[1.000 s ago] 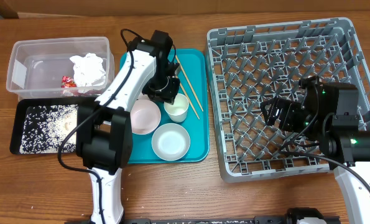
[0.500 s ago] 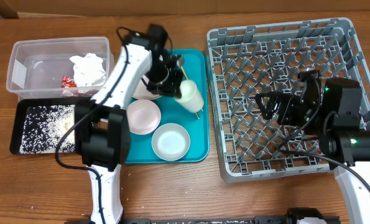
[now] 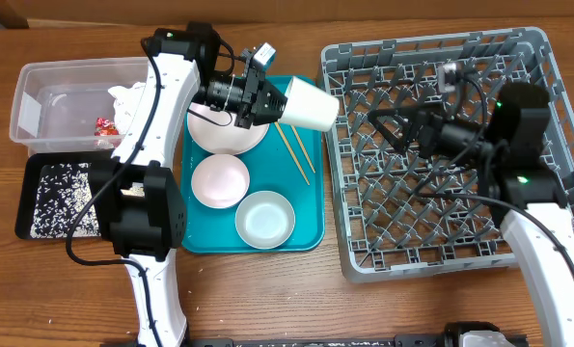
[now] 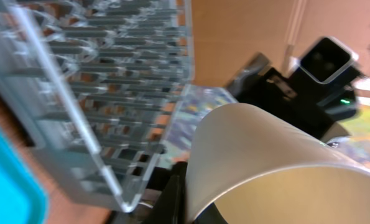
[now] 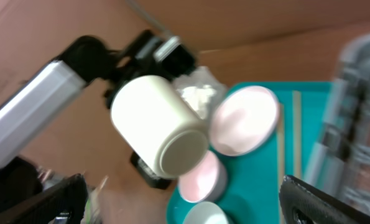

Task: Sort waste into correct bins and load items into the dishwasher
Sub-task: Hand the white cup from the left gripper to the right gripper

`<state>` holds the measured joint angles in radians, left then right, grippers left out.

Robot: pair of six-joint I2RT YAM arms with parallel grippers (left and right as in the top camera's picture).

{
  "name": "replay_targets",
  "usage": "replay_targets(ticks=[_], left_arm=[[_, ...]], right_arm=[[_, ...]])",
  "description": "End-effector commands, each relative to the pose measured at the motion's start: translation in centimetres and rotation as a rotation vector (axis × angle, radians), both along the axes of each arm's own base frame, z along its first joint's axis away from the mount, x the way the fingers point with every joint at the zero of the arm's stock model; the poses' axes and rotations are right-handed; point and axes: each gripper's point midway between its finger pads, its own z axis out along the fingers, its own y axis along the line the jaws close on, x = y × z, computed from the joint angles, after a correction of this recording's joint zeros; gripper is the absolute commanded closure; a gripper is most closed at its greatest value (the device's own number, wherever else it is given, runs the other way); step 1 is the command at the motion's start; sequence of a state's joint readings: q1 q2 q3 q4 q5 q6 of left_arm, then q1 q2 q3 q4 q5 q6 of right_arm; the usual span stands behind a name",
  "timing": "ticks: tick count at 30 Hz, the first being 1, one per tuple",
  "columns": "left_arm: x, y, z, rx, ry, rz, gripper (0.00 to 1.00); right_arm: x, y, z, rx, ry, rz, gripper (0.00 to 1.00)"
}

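Left gripper (image 3: 270, 97) clamps the cup (image 3: 311, 104) sideways, base aimed at the dish rack (image 3: 441, 262), likely for a handover. Right gripper (image 3: 388, 128) hangs wide and empty over the rack's left side, facing it.

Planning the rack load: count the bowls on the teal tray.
2. The pinkish-white bowl sits midway on the teal tray; the pale grey-green bowl sits nearer the robot. The left arm covers part of the tray, so another could be hidden.

Left, behind: we find the tub (image 3: 36, 69), with tissue (image 3: 132, 96) and wrapper (image 3: 103, 124) in it.
Left, before: shallow tray (image 3: 22, 198), rice (image 3: 65, 188) in it.
Middle: serving tray (image 3: 306, 220); on it plate (image 3: 224, 137) behind, first bowl (image 3: 219, 180) and second bowl (image 3: 264, 218) before it, chopsticks (image 3: 296, 152) to the right.
Right: rack (image 3: 431, 253).
Our cup (image 3: 311, 104): raised between serving tray and rack.
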<state>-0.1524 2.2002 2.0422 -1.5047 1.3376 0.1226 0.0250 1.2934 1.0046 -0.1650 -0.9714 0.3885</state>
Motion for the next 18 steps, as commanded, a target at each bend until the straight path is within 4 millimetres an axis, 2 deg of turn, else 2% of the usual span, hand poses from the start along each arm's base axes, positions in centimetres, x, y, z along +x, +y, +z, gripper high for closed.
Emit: replay_targets(ticks=[1,5,10,16,18], left_arm=[[-0.4,-1.3,2.8,-0.147,-0.03,-0.019,0.96],[-0.9,-1.9,3.4,-0.184,-0.012,-0.03,0.96],[-1.5,-2.5,3.7,-0.194,0.007,-0.043,0.96],[-2.3,-3.5,4.0,-0.212,0.0,-0.069,0.96],[-2.6,-3.6,4.0,-0.211,-0.003,-0.074,0.96]], right_arm=[[-1.0,2.5,1.9,0.073,-0.007,0.124,0.0],[-1.2,4.7,2.0,0.078,-0.047,0.185,0.0],[-1.4,6.3,2.0,0.089,-0.058,0.225,0.04],[-1.0,6.7,1.8,0.096,-0.057,0.23,0.09],[-0.9,6.8,2.2,0.103,-0.077,0.229,0.15]])
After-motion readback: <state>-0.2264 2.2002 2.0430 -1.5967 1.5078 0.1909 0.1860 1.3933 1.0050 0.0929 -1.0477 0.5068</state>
